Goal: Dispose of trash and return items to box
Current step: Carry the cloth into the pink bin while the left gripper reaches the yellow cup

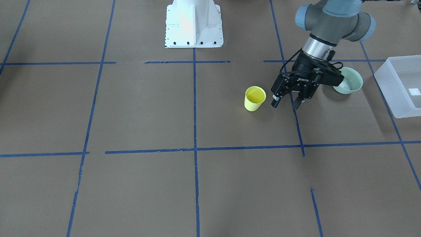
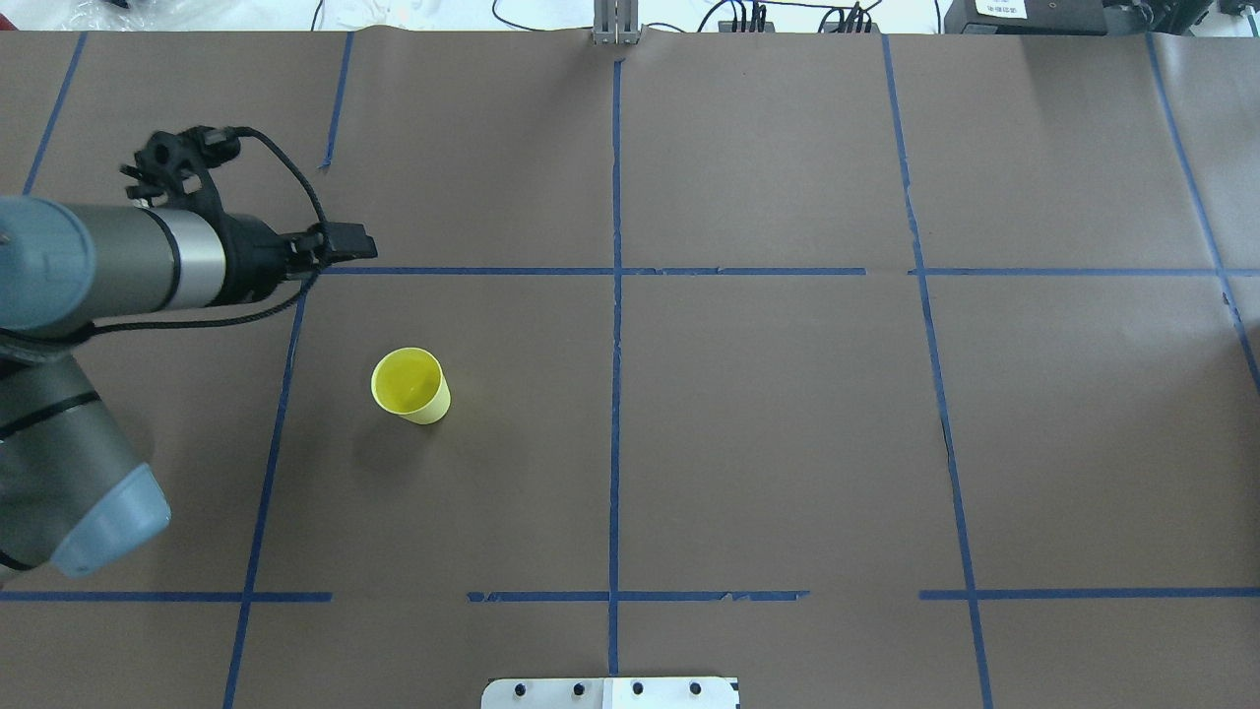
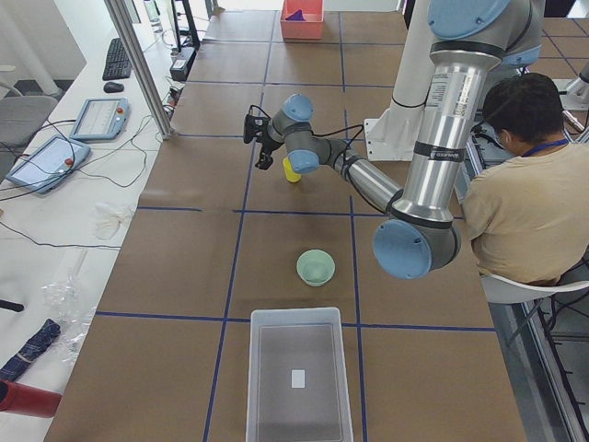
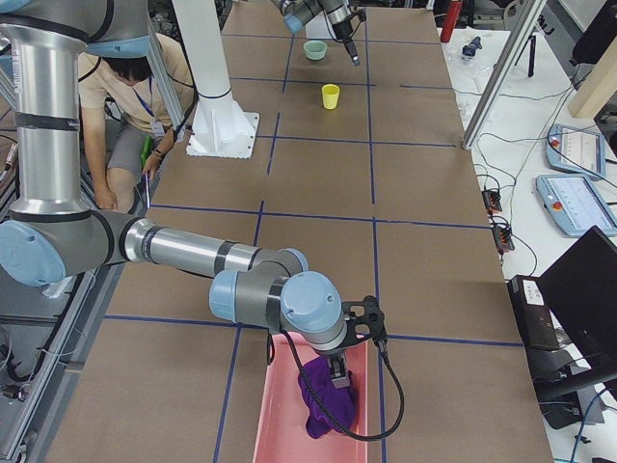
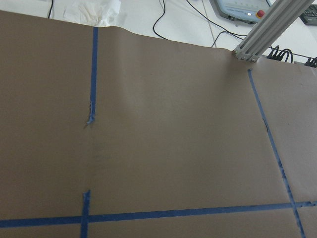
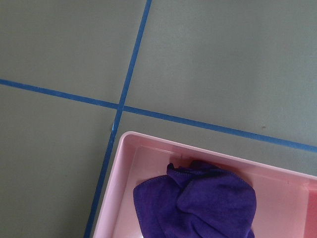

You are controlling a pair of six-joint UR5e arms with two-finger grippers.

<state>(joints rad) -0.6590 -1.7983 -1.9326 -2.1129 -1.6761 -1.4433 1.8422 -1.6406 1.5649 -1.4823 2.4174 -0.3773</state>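
The yellow cup (image 1: 255, 98) is standing upright on the bench (image 1: 148, 108), just beside the left gripper (image 1: 285, 105) but outside it. It is sitting off to the robot's right of the jaws, with a gap of bare bench between cup and nearest finger. The jaws are standing released, spread apart with nothing between them.

The green bowl (image 1: 352, 82) is resting on the bench on the other side of the gripper, toward the robot's left, and the gripper body is partly covering it in the front-facing view. The box (image 1: 391, 89) is lying further out on that same side, well apart from the cup.

The left arm is reaching out from the robot's left over the bench. Its wrist is tilting so that the jaws are pointing down and away from the robot, hanging low over a blue tape line.

The right arm is stretching along the bench toward the robot's right end, where the right gripper (image 4: 339, 374) is pointing down over a purple cloth (image 4: 323, 405) lying in a pink tray (image 4: 275, 424). Whether its jaws are released or clenched, I cannot tell.
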